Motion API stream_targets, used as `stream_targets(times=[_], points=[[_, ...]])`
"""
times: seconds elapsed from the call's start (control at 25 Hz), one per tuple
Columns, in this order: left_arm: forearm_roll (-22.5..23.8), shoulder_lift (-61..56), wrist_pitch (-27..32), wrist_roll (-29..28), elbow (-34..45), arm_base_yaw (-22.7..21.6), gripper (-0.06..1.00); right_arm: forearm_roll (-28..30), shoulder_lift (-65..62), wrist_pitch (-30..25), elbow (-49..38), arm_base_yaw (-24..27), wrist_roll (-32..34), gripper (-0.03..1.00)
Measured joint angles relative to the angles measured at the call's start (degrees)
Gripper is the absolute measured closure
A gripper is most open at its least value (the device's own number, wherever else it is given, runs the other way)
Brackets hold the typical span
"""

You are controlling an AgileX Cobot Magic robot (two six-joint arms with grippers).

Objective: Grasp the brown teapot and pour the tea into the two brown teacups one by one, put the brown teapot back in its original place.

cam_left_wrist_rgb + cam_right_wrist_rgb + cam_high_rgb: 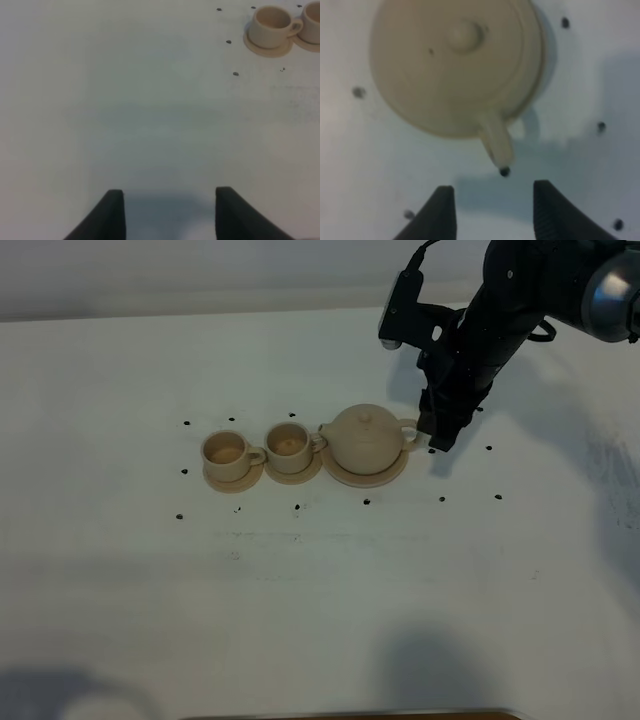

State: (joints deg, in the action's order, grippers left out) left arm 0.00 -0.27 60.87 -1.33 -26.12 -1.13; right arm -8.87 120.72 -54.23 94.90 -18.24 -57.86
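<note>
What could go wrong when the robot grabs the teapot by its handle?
The right arm's black fingers are open, short of the thin loop handle of the round beige ceramic teapot; an off-centre grip might slip or tilt it. Its spout sits close to the nearer small beige ceramic cup, so a nudge could knock that cup.

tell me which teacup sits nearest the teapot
The right-hand teacup in the overhead view, right beside the teapot; the other teacup stands one place farther left.

The squat beige teapot [366,438] sits upright, lidded, on its wide saucer [372,480]. Beside its spout stand the near teacup [289,443] and the far teacup [226,452], each on a small saucer.
</note>
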Motion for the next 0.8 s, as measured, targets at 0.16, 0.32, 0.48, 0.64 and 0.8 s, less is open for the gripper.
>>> stream_targets(times=[0.16,0.32,0.48,0.64,0.8], points=[[0.00,0.00,0.00,0.00,0.00,0.00,0.47,1.65,0.00,0.31,0.00,0.00,-0.05,0.62],[0.00,0.00,0.00,0.00,0.00,0.00,0.47,2.51,0.07,0.88,0.00,-0.12,-1.50,0.62],[0.00,0.00,0.00,0.00,0.00,0.00,0.47,2.18,1.89,1.21,0.96,-0.17,-2.32,0.62],[0.00,0.00,0.00,0.00,0.00,0.00,0.47,1.82,4.17,-0.24,4.16,-0.17,-2.34,0.62],[0.00,0.00,0.00,0.00,0.00,0.00,0.47,1.80,5.38,-2.16,7.49,-0.23,-2.39,0.62]])
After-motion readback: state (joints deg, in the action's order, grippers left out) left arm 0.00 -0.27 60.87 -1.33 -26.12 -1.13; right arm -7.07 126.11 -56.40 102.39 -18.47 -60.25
